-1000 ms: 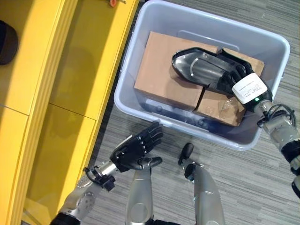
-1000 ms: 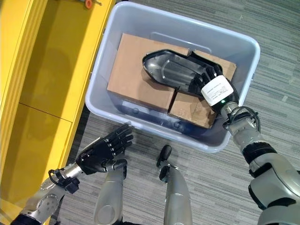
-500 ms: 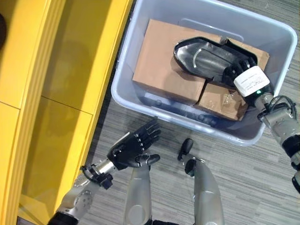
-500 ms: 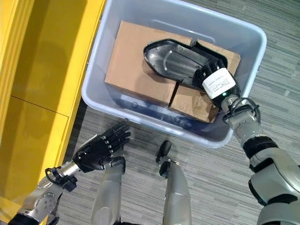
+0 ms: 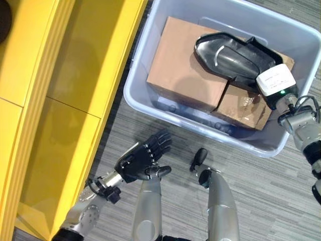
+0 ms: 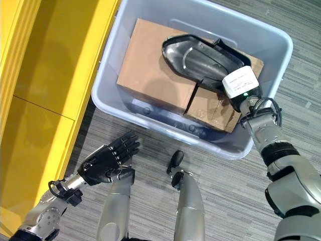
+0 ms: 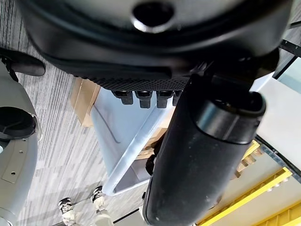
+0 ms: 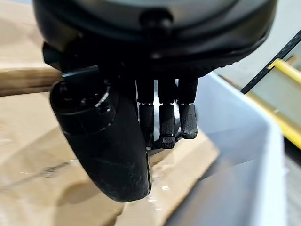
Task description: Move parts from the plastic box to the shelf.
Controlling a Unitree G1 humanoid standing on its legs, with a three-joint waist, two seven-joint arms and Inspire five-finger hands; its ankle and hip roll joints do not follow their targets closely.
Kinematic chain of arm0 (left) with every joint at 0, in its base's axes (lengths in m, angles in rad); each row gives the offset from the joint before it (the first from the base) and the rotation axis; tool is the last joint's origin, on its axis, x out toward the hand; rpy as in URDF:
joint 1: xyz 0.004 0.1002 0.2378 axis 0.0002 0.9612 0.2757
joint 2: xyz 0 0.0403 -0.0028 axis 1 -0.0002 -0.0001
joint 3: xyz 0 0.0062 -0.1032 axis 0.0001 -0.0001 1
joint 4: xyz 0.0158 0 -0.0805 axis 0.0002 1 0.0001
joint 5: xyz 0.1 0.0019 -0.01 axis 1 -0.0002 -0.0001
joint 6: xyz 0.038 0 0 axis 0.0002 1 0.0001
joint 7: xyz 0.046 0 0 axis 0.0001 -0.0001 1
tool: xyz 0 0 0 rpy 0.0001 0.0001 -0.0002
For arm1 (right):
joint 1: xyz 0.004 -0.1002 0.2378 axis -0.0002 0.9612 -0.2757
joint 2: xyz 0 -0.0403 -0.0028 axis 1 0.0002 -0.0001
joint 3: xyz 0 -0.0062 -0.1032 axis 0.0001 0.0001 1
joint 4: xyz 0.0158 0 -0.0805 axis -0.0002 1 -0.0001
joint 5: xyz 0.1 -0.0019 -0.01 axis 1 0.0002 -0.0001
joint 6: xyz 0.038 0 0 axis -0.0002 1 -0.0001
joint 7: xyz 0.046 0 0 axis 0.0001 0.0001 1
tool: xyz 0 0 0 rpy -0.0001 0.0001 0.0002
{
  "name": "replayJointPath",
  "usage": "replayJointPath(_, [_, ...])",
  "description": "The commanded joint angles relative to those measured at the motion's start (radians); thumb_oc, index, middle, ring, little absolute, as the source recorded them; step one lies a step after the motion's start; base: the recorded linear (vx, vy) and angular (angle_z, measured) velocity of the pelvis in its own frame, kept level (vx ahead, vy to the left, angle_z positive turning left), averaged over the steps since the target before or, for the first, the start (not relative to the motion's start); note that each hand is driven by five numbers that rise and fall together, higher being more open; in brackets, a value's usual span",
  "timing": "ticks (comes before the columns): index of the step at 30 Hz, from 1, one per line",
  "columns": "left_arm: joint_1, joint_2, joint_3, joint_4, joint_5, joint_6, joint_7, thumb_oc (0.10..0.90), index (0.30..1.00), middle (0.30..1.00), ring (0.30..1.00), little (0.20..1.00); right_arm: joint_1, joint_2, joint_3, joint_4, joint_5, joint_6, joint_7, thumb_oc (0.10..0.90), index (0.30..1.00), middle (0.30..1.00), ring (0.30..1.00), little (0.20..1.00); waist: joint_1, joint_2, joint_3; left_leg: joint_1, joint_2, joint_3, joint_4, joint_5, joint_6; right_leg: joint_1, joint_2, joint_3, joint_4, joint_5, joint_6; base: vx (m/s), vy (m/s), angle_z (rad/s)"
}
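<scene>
Left of the plastic box (image 5: 135,95) stood the yellow shelf (image 5: 60,100), the left hand (image 5: 140,159) hovered open and empty near it, and inside, cardboard boxes (image 5: 185,70) bore the black part (image 5: 230,52), gripped by the right hand (image 6: 235,93).

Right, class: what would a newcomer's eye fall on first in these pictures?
Probably the glossy black part lying on cardboard boxes inside the pale plastic box, with the right hand at its end. Then the bright yellow shelf to the left, and the left hand open above the grey floor.
</scene>
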Motion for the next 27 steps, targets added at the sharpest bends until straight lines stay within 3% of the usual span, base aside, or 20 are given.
replayJointPath(1, [0.022, -0.008, 0.006, -0.118, -0.019, -0.064, -0.07, 0.9, 1.0, 1.0, 1.0, 1.0, 0.021, 0.019, 0.036, -0.04, 0.081, -0.093, -0.032, 0.4, 0.3, 0.3, 0.3, 0.3, 0.019, 0.022, -0.023, 0.01, -0.025, 0.031, -0.061, 0.054, 0.062, 0.092, 0.075, 0.024, -0.006, -0.039, 0.029, -0.03, 0.042, 0.03])
replayJointPath(6, [0.022, -0.026, 0.003, -0.12, -0.015, -0.059, -0.069, 0.9, 1.0, 1.0, 1.0, 1.0, 0.059, 0.051, 0.025, -0.111, 0.069, -0.15, -0.109, 0.4, 0.3, 0.3, 0.3, 0.3, 0.01, 0.015, -0.023, 0.073, -0.014, 0.036, -0.101, 0.06, 0.059, 0.156, 0.085, 0.033, -0.073, -0.022, 0.033, -0.01, 0.054, -0.04])
replayJointPath(9, [0.026, -0.035, 0.0, -0.114, -0.009, -0.09, -0.059, 0.9, 1.0, 1.0, 1.0, 1.0, 0.088, 0.047, -0.009, -0.246, 0.062, -0.204, -0.173, 0.4, 0.3, 0.3, 0.3, 0.3, -0.003, -0.001, -0.023, 0.145, -0.004, 0.05, -0.139, 0.061, 0.056, 0.223, 0.09, 0.044, -0.131, -0.009, 0.038, -0.03, 0.062, -0.09])
replayJointPath(15, [0.026, -0.042, -0.003, -0.111, 0.008, -0.096, -0.031, 0.9, 1.0, 1.0, 1.0, 1.0, 0.142, 0.064, -0.081, -0.391, 0.117, -0.235, -0.123, 0.4, 0.3, 0.3, 0.3, 0.3, -0.014, -0.024, -0.029, 0.257, 0.009, 0.061, -0.176, 0.053, 0.05, 0.343, 0.091, 0.057, -0.197, -0.004, 0.045, 0.02, 0.067, -0.01])
replayJointPath(18, [0.039, -0.06, -0.002, -0.102, 0.012, -0.09, -0.027, 0.9, 1.0, 1.0, 1.0, 1.0, 0.206, 0.072, -0.112, -0.488, 0.164, -0.216, -0.068, 0.4, 0.3, 0.3, 0.3, 0.3, -0.021, -0.042, -0.071, 0.313, 0.015, 0.072, -0.205, 0.052, 0.049, 0.407, 0.084, 0.066, -0.246, 0.006, 0.052, 0.1, 0.12, -0.04])
replayJointPath(21, [0.049, -0.081, 0.002, -0.098, 0.02, -0.079, -0.041, 0.9, 1.0, 1.0, 1.0, 1.0, 0.287, 0.101, -0.159, -0.527, 0.376, -0.144, 0.09, 0.4, 0.3, 0.3, 0.3, 0.3, -0.035, -0.055, -0.109, 0.378, 0.021, 0.086, -0.237, 0.051, 0.047, 0.478, 0.078, 0.079, -0.305, 0.019, 0.057, 0.1, 0.126, -0.11])
replayJointPath(24, [0.05, -0.095, 0.004, -0.102, 0.034, -0.057, -0.035, 0.9, 1.0, 1.0, 1.0, 1.0, 0.349, 0.151, -0.202, -0.539, 0.579, -0.09, 0.152, 0.4, 0.3, 0.3, 0.3, 0.3, -0.043, -0.064, -0.136, 0.418, 0.02, 0.094, -0.255, 0.051, 0.046, 0.529, 0.073, 0.082, -0.344, 0.029, 0.059, 0.09, 0.08, -0.01])
replayJointPath(27, [0.045, -0.113, 0.005, -0.101, 0.039, -0.039, -0.032, 0.9, 1.0, 1.0, 1.0, 1.0, 0.393, 0.21, -0.247, -0.525, 0.69, -0.057, 0.166, 0.4, 0.3, 0.3, 0.3, 0.3, -0.05, -0.066, -0.156, 0.453, 0.022, 0.1, -0.266, 0.047, 0.045, 0.569, 0.069, 0.087, -0.373, 0.035, 0.062, 0.09, 0.08, 0.02])
